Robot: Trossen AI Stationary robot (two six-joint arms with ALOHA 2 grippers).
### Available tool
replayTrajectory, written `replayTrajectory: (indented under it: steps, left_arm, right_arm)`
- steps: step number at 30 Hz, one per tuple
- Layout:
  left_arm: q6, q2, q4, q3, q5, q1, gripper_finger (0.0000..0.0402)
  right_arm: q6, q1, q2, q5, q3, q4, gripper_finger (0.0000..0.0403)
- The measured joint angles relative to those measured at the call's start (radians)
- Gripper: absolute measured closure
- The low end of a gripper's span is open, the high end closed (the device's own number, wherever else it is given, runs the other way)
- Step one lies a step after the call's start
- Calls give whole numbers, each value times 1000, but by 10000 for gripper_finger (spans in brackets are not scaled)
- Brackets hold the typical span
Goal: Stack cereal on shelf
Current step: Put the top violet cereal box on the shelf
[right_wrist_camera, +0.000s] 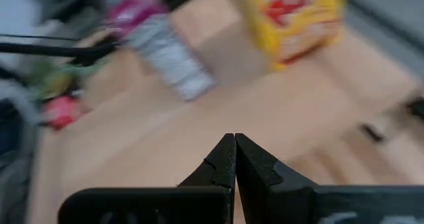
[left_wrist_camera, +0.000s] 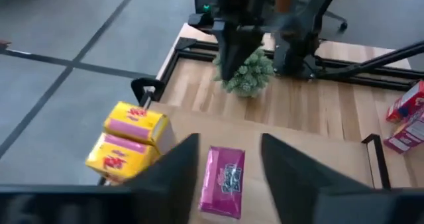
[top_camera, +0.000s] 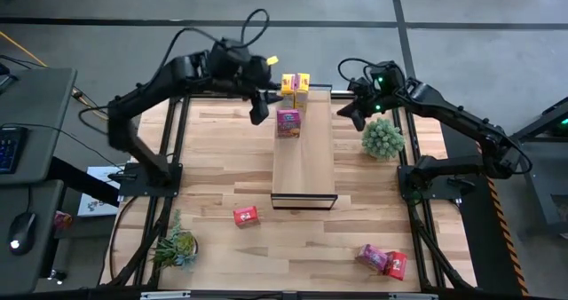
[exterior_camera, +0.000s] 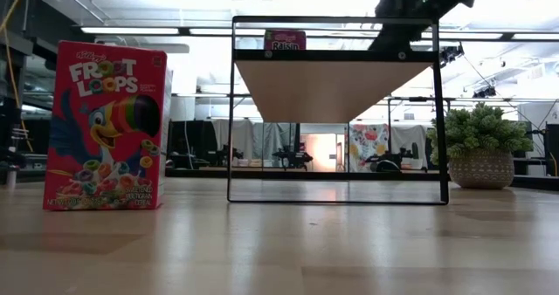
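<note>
While the pink cereal box (top_camera: 287,122) stands on the shelf (top_camera: 303,171) near its far end, just in front of two yellow boxes (top_camera: 295,86), your left gripper (top_camera: 258,107) hovers beside it, jaws apart. Your right gripper (top_camera: 351,106), jaws together, sits off the shelf's far right corner, near the potted plant (top_camera: 382,138).

Probably robotics lab: framed wooden table (top_camera: 222,171), concrete floor (top_camera: 89,16), ceiling strip lights (exterior_camera: 148,30).
</note>
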Motion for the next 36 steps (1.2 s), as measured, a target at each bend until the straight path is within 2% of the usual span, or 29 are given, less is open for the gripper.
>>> replayTrajectory:
  steps: [4,5,10,14,20,27,32,36]
  left_arm:
    - [-76,-176,307,-375,14,-9,371]
    - [-100,-223,392,-472,16,-9,386]
    - [-247,-431,775,-873,14,-9,394]
    - [-335,-536,987,-1055,-2,9,399]
    - [-371,-584,1033,-1114,-1,56,401]
    - [-361,-584,1019,-1114,110,103,401]
    - [-218,-579,907,-1114,110,125,401]
    - [-162,-531,831,-1114,105,147,401]
  right_arm:
    - [23,71,0,-85,-21,24,402]
    - [28,101,0,-92,-29,44,402]
    - [77,247,0,-75,-48,124,403]
    - [126,298,-3,-31,-48,186,403]
    - [151,319,-6,22,-49,201,403]
    - [170,320,-6,22,-49,232,403]
    - [176,330,-6,22,-49,234,403]
    - [178,380,8,21,-49,293,403]
